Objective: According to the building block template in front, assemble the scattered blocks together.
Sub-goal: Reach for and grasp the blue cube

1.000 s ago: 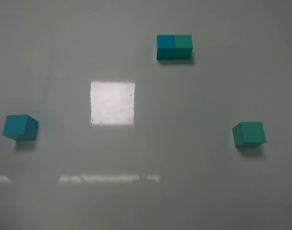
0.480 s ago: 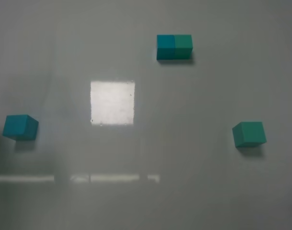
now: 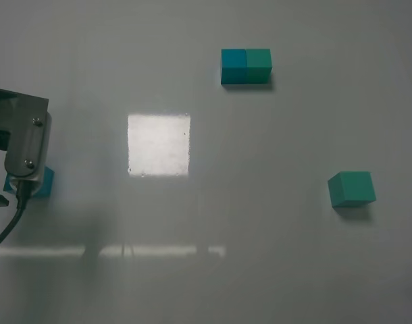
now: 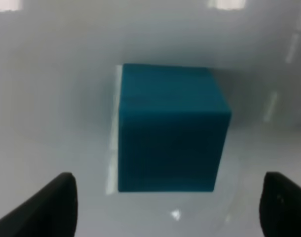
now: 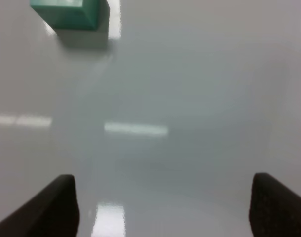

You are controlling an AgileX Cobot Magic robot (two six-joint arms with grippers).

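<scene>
The template (image 3: 246, 66), a blue-teal and a sea-green cube joined as one bar, sits at the far middle of the table. The loose blue-teal cube (image 3: 45, 182) lies at the left, mostly hidden under my left arm; the left wrist view shows it (image 4: 170, 128) just ahead of my open left gripper (image 4: 168, 207), between the two fingertips' lines. The loose sea-green cube (image 3: 352, 188) lies at the right. It shows far off in the right wrist view (image 5: 69, 12), ahead of my open, empty right gripper (image 5: 163, 207).
A bright square light reflection (image 3: 159, 144) lies on the glossy white table (image 3: 260, 236) between the cubes. My left arm's metal wrist and cable (image 3: 23, 148) enter from the left edge.
My left arm has come into the exterior view from the left edge and now hangs over the blue-teal cube. The cubes and template have not moved.
</scene>
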